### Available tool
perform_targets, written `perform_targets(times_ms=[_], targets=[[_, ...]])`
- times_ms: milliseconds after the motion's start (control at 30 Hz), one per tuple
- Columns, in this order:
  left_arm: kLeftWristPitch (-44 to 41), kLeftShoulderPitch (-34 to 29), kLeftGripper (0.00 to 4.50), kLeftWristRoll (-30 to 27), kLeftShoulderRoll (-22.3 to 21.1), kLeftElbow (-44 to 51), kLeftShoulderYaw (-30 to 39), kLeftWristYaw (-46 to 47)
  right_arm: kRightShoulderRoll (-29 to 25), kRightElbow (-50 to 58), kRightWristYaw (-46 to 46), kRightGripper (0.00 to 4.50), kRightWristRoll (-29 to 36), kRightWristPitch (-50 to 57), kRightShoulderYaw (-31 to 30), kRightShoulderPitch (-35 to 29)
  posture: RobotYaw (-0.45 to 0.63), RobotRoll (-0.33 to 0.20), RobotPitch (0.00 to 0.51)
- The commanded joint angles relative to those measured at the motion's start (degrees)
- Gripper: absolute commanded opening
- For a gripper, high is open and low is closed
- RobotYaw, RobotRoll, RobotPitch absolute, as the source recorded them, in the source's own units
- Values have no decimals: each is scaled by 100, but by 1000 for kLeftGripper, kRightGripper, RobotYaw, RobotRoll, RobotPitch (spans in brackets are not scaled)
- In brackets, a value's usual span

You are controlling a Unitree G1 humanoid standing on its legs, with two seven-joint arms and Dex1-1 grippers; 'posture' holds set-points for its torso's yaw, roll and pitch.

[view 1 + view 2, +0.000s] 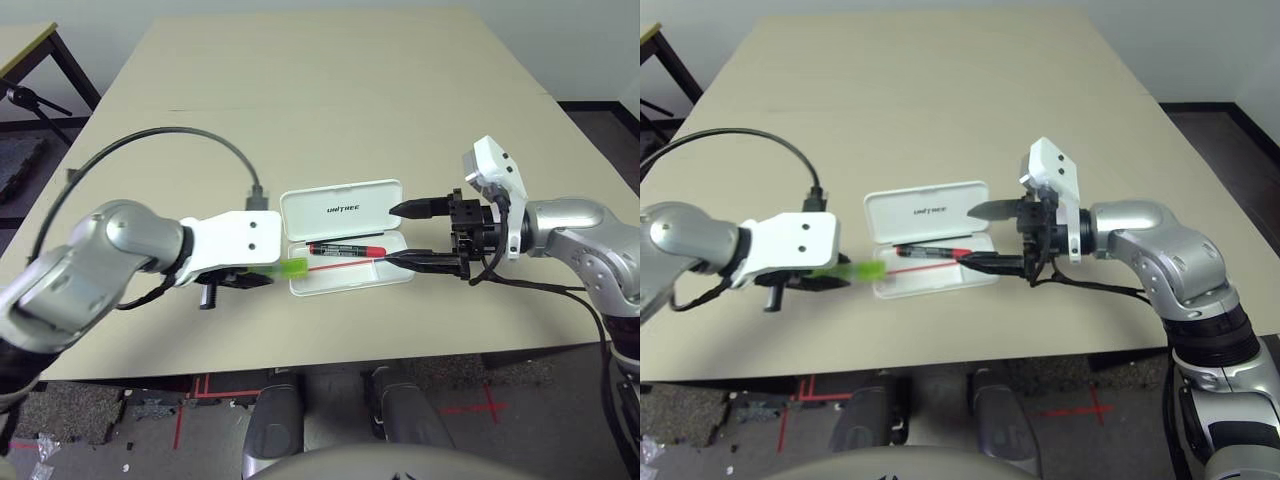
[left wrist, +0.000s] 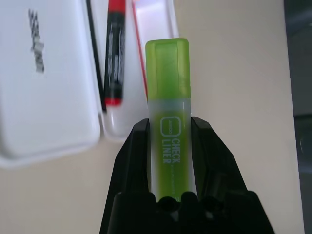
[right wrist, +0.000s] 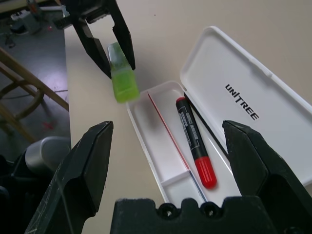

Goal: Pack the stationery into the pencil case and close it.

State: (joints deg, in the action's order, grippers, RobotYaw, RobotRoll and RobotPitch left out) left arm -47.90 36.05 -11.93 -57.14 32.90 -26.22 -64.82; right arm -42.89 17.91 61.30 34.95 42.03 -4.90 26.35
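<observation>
The white pencil case (image 1: 340, 208) lies open at the table's middle, lid flat behind the tray (image 3: 151, 122). A black marker (image 1: 347, 248) with red ends rests in the tray, also seen as the marker (image 3: 195, 141). My left gripper (image 2: 169, 126) is shut on a lime-green highlighter (image 2: 168, 97), which points toward the tray's left end and hovers just left of it (image 1: 293, 267). My right gripper (image 1: 415, 235) stands open at the case's right end, one finger by the lid's edge and the other by the tray's end, nothing held.
A black cable (image 1: 200, 135) loops over the table from my left wrist. Another table's corner (image 1: 25, 45) and a stand sit off the far left. The table's front edge (image 1: 300, 365) runs close below the case.
</observation>
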Motion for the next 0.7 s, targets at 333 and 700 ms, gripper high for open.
perform_targets(times_ms=[333, 700], targets=[[-597, 637, 1069, 325, 1285, -751, -648, 292, -182, 357, -195, 4500, 88, 178, 175, -298, -88, 0, 136], [-784, 557, 1069, 263, 1771, -971, -831, 367, -261, 534, -277, 4500, 169, 300, 301, -423, -106, 0, 150]])
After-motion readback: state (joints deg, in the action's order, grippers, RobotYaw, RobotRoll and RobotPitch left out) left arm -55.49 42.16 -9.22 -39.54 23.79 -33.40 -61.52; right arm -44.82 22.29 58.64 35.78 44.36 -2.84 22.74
